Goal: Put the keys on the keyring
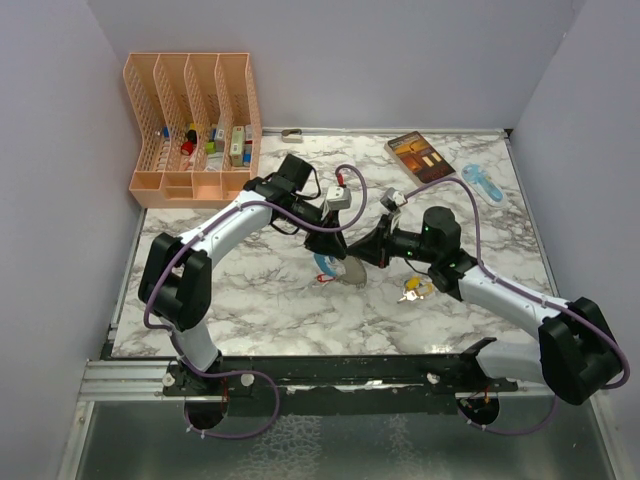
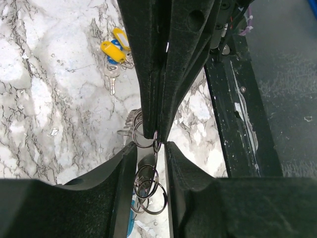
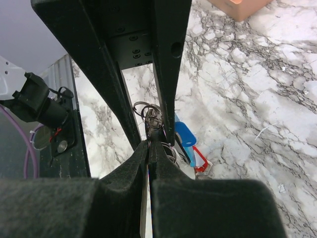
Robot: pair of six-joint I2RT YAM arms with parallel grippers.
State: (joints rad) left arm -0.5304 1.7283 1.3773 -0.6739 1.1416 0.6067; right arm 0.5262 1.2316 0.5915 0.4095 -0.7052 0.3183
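Observation:
The keyring is a bunch of thin metal rings with a light-blue piece and a red tag, at the table's middle. My left gripper comes from the left. Its jaws stand a ring's width apart with the rings spanning the gap. My right gripper comes from the right, shut tight on one ring of the same bunch. The two grippers meet tip to tip. The keys, with yellow tags, lie loose on the marble under the right arm.
An orange file organizer with small items stands at the back left. A brown box and a light-blue object lie at the back right. A small object lies by the back wall. A black rail runs along the near edge.

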